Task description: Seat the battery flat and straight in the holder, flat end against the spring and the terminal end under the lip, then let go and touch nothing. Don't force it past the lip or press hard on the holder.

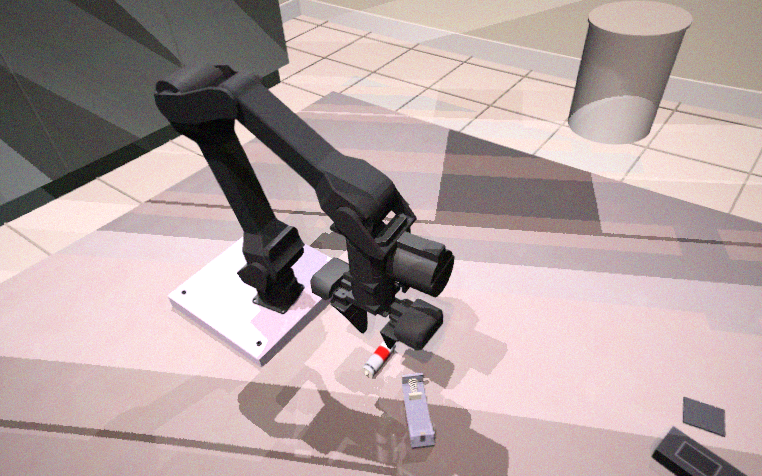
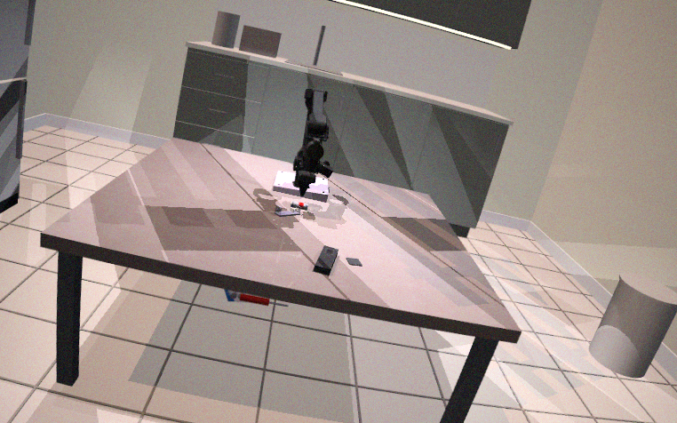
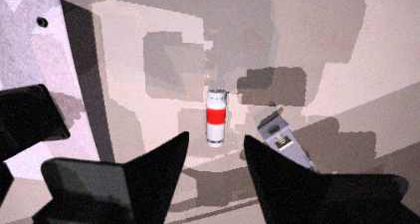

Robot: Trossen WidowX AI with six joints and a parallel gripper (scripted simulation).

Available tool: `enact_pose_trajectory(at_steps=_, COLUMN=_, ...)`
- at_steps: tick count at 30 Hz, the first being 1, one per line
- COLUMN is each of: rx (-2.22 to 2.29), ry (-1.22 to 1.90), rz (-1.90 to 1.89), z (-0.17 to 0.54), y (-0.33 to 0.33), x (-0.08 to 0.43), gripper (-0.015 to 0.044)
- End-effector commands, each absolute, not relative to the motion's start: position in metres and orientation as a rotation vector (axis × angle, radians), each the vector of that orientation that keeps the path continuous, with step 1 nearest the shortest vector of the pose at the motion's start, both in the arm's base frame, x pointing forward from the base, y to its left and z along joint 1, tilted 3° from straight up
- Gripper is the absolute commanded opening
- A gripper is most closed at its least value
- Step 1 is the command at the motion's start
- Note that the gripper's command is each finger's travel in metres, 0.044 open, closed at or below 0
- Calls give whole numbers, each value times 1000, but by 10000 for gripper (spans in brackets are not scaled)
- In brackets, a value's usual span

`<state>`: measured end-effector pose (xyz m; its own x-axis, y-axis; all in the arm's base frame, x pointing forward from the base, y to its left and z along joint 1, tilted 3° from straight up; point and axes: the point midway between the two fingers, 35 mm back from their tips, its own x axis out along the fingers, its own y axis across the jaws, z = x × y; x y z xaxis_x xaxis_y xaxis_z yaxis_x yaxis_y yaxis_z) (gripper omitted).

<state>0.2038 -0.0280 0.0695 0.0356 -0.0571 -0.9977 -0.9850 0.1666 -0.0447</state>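
Observation:
The white battery with a red band lies on its side on the table, outside the holder. The pale grey-violet holder lies beside it, with a coiled spring at one end. My gripper is open and empty above the table. In the wrist view the battery lies beyond the fingertips, lined up with the gap between them, and the right finger hides part of the holder. In the top view a finger covers the battery's far end.
The white base plate stands behind the battery. A dark box and a thin dark square lie farther off on the table. A grey bin stands on the floor.

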Motion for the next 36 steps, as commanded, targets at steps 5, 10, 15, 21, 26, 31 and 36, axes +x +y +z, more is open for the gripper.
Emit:
enact_pose_trajectory(at_steps=5, rx=-1167, ry=1281, rz=1052, z=64, y=-29, x=204, gripper=227)
enact_pose_trajectory(at_steps=10, rx=-1167, ry=1281, rz=1052, z=56, y=-29, x=205, gripper=227)
enact_pose_trajectory(at_steps=15, rx=-1167, ry=1281, rz=1052, z=48, y=-30, x=206, gripper=227)
enact_pose_trajectory(at_steps=21, rx=-1167, ry=1281, rz=1052, z=38, y=-31, x=206, gripper=227)
enact_pose_trajectory(at_steps=26, rx=-1167, ry=1281, rz=1052, z=30, y=-31, x=206, gripper=227)
enact_pose_trajectory(at_steps=31, rx=-1167, ry=1281, rz=1053, z=22, y=-31, x=206, gripper=227)
enact_pose_trajectory(at_steps=36, rx=-1167, ry=1281, rz=1053, z=18, y=-32, x=205, gripper=201)
